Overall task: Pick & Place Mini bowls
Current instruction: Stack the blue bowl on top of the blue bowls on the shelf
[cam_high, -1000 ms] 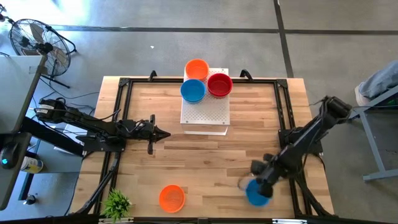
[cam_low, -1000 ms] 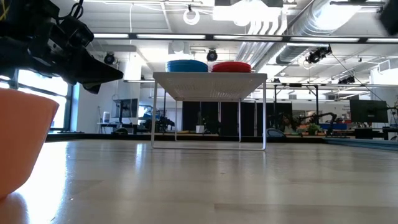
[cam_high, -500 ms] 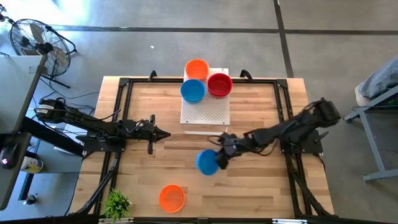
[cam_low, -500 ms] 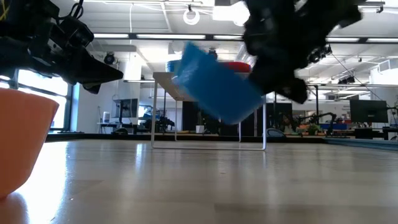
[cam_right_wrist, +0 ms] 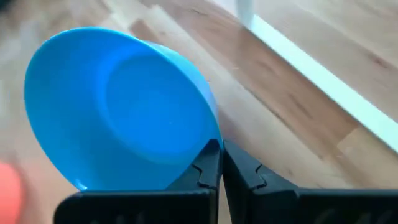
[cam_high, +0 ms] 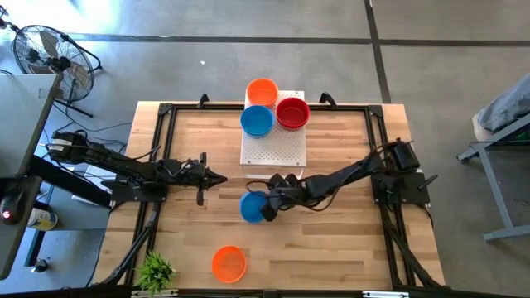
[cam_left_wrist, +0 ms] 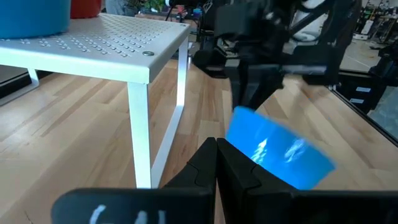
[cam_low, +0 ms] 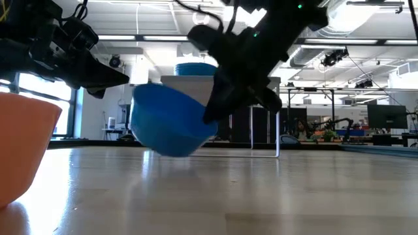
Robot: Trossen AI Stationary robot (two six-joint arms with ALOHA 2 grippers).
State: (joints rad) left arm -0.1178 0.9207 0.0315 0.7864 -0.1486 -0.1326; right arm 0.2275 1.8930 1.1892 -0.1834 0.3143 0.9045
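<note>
1. Now the right gripper (cam_high: 267,207) reaches out over the middle of the table, its fingers pinched tight on the rim of a blue mini bowl (cam_high: 251,207).
2. Low view: that blue bowl (cam_low: 171,126) hangs tilted just above the wooden table (cam_low: 261,189), not touching it.
3. Right wrist view shows the rim (cam_right_wrist: 211,134) caught between the two dark fingertips.
4. Over on the white perforated board (cam_high: 273,147) sit three more bowls: a blue one (cam_high: 257,121), a red one (cam_high: 292,112), an orange one (cam_high: 262,91) at the far edge.
5. Another orange bowl (cam_high: 229,262) rests alone near the front edge, by a small green plant (cam_high: 156,270).
6. Left gripper (cam_high: 217,178) waits at the left side, fingers pressed together, empty.
</note>
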